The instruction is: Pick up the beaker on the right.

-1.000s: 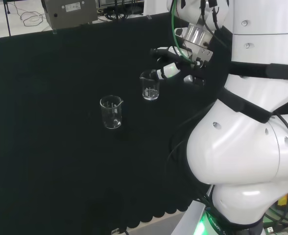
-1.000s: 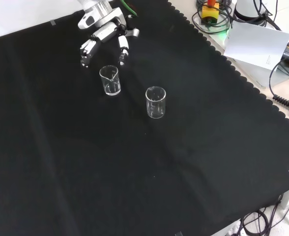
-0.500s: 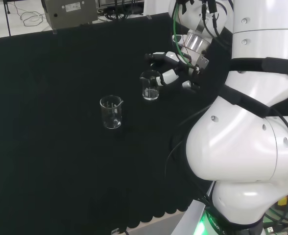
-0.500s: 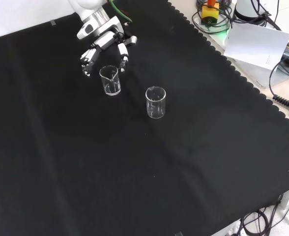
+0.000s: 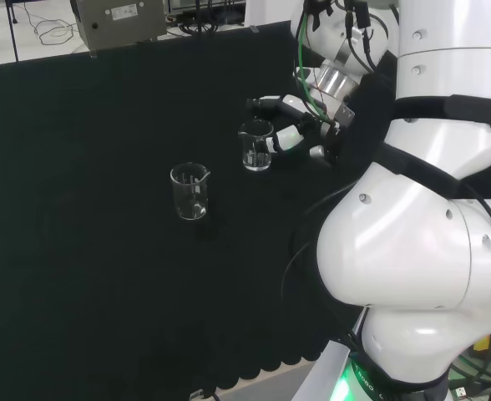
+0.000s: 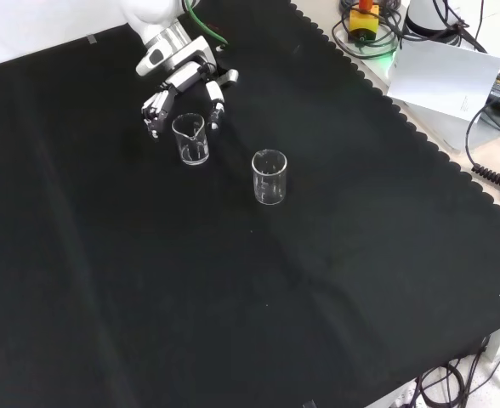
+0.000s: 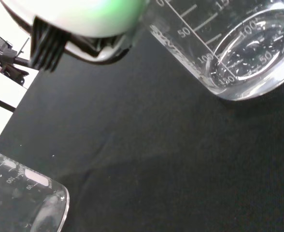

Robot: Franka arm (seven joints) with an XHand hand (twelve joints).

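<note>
I see two clear glass beakers standing upright on the black surface (image 6: 335, 280). In the head view, the right beaker (image 5: 255, 146) stands just beside my robot hand (image 5: 289, 125). The robot hand is open, with a finger on each side of that beaker, and I cannot tell if they touch it. The other beaker (image 5: 189, 191) stands apart, nearer and to the left.

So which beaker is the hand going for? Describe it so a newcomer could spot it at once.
In the head view, start at the big white arm links on the right and follow them left to the hand. The clear glass beaker right beside its spread fingers is the one. The other beaker stands alone, farther left and nearer the camera.
</note>
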